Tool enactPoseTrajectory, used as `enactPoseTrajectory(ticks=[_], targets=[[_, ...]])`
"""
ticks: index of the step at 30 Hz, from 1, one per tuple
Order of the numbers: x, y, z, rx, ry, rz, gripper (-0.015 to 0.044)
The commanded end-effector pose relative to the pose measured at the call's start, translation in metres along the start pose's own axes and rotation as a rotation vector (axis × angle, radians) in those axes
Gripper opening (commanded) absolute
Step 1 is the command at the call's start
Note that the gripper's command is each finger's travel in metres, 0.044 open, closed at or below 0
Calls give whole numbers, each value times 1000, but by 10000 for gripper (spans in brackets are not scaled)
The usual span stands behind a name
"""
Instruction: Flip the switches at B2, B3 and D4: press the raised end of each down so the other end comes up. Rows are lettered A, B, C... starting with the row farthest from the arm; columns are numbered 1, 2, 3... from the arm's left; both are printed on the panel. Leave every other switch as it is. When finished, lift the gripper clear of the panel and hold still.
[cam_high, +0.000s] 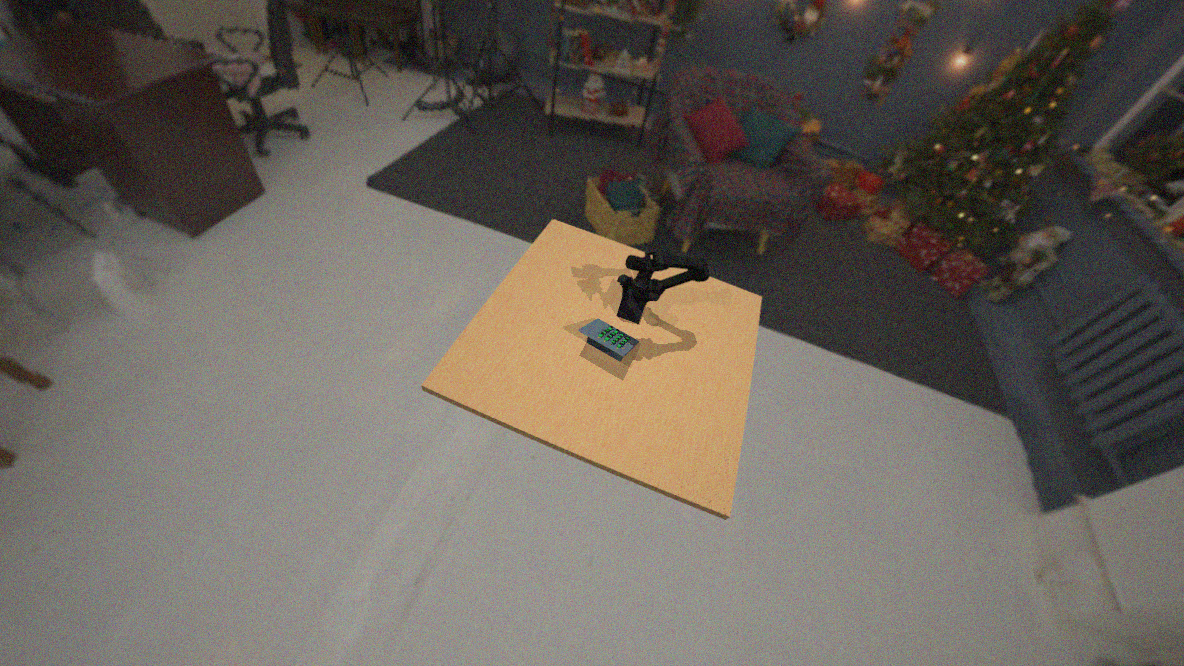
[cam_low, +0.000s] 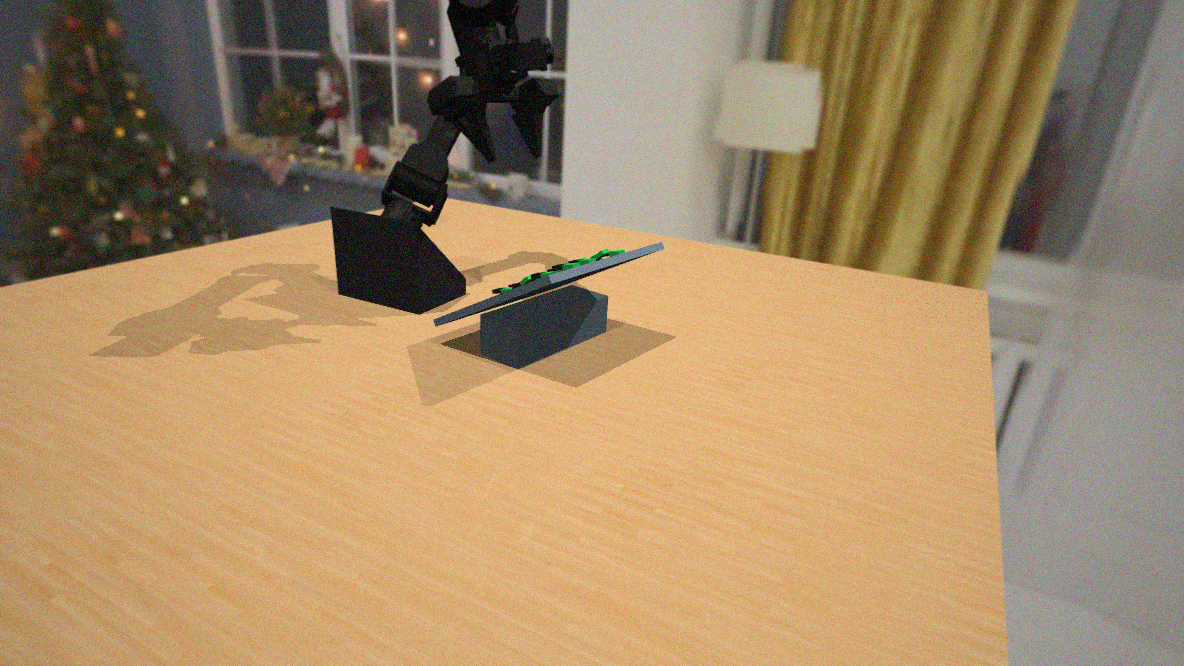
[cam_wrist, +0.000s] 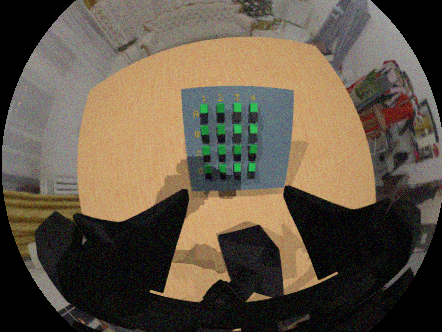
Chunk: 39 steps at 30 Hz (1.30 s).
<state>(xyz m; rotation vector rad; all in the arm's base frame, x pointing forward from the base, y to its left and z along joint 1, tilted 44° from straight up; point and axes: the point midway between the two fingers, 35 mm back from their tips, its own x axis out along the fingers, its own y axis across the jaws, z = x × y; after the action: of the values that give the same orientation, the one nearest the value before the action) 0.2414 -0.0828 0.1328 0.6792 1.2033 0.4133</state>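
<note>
Sixteen green-and-black switches (cam_wrist: 228, 140) sit in a four-by-four grid on the blue-grey panel (cam_wrist: 276, 138), which is tilted on a dark block (cam_low: 542, 324) near the middle of the wooden surface (cam_low: 579, 513), just beside the arm's black base (cam_low: 389, 263). One end effector (cam_low: 505, 124) hangs high above the surface, well apart from the panel, fingers (cam_low: 529, 111) spread wide with nothing between them. Which switch ends are raised is too small to tell

Table (cam_low: 579, 497): light wood, fine grain, matt. Panel (cam_low: 641, 251): smooth matt blue-grey, plastic-looking; switches (cam_wrist: 228, 138) green and black, slightly glossy. Arm (cam_low: 418, 169) and gripper (cam_low: 506, 132): matt black, smooth.
</note>
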Motion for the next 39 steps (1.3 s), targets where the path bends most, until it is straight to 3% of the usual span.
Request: enactPoseTrajectory(ticks=[1, 8, 15, 18, 39], targets=[[2, 0, 1, 0, 0, -1, 374], [83, 12, 36, -8, -32, -1, 190], [103, 15, 39, -9, -27, 5, 6], [126, 16, 41, -10, -11, 6, 0], [150, 17, 42, -10, -12, 7, 0]])
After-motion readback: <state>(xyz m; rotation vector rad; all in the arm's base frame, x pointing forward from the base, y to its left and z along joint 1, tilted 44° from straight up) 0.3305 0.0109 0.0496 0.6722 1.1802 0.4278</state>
